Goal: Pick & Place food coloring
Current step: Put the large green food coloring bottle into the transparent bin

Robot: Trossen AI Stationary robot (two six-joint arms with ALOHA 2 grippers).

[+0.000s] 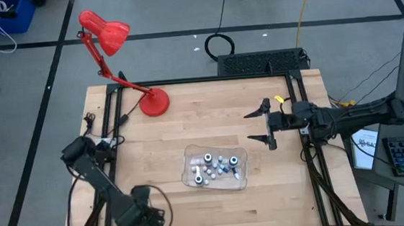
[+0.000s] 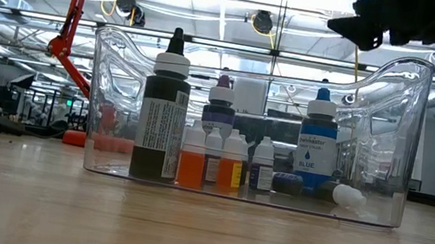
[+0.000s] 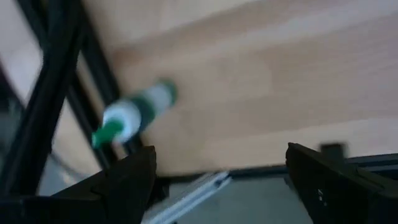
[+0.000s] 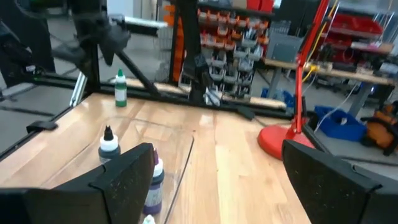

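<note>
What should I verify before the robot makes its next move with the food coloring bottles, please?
1. Right tool open and empty: ok.
2. Right tool clear of the clear tray, beside it and above the table: ok.
3. Bottles in the tray all upright: not ok; most stand, but a small whitish bottle lies on its side.
4. Left tool open, holding nothing: ok.
5. Green bottle standing upright on the table near the left arm, outside the tray: ok.
6. Red lamp out of the way of the tray: ok.
</note>
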